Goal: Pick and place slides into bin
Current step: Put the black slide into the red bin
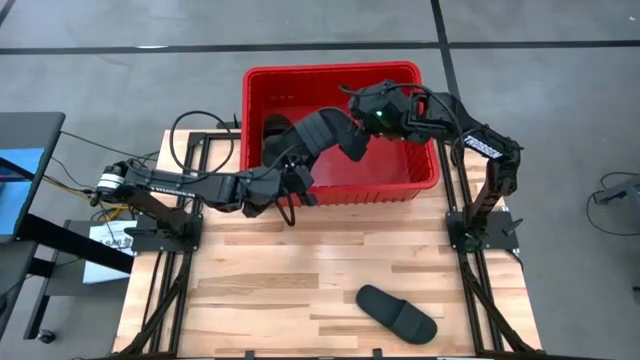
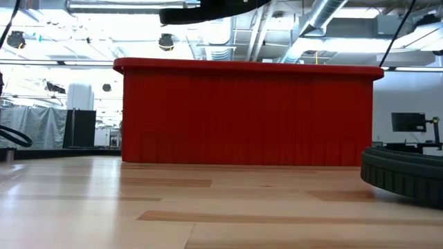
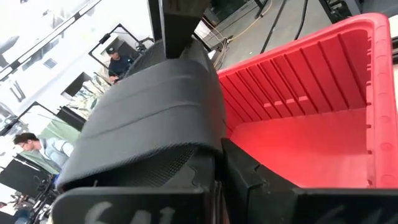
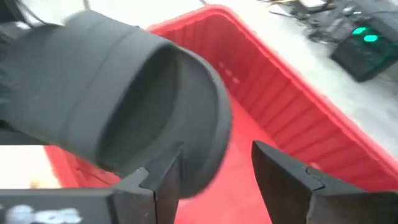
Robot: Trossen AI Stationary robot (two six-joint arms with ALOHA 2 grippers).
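The red bin [image 1: 420,175] stands at the table's far edge. My left gripper [image 1: 297,165] reaches over the bin's near wall and is shut on a black slide [image 1: 335,135], held above the bin; the slide's wide strap [image 3: 149,118] fills the left wrist view. My right gripper [image 1: 358,110] is open over the bin, at the slide's free end [image 4: 155,99], with red bin floor showing between its fingers. Another slide [image 1: 397,312] lies flat on its sole near the table's front right edge. A dark shape [image 1: 274,130] lies inside the bin at its left. My left gripper holds the slide by the end nearest it [image 3: 186,168]; the slide itself hides the fingertips. The slide sticks out away from the gripper over the bin, tilted, lifted clear of the bin and table. Whether my right gripper's finger [image 4: 163,177] touches the slide's free end, I cannot tell.
The bin's near wall [image 2: 249,114] stands high across the table's far side. The wooden tabletop [image 1: 280,290] lies bare between the bin and the lying slide, which also shows at the right of the low view [image 2: 405,176]. People show in the room beyond [image 3: 28,146].
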